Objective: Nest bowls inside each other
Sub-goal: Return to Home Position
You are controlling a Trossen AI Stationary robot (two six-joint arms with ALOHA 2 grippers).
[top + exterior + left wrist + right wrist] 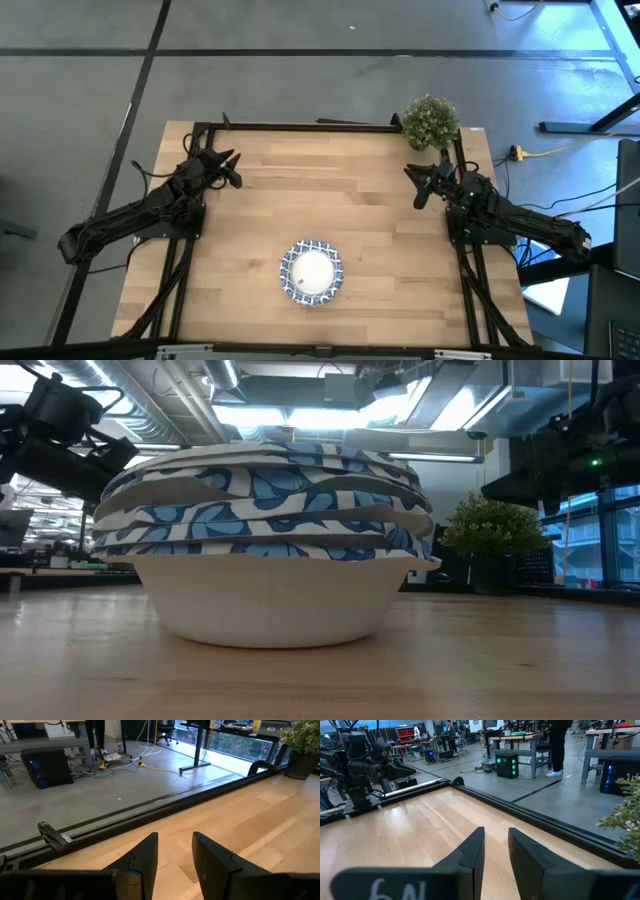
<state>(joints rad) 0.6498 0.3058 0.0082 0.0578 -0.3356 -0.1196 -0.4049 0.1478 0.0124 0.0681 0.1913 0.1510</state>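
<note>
A stack of nested bowls (312,272), white inside with blue-and-white patterned rims, rests by its bottom bowl's base on the wooden table near the front middle. In the low view the stack (265,550) fills the centre, several rims showing one above another. My left gripper (232,168) is at the table's far left, open and empty; its fingers (175,855) show over bare wood. My right gripper (418,186) is at the far right, open and empty; it also shows in its wrist view (496,852). Both are far from the stack.
A small green potted plant (431,122) stands at the table's far right corner, just behind my right gripper. A black frame rail (300,126) runs along the far edge. Bare wood lies between the two arms and around the stack.
</note>
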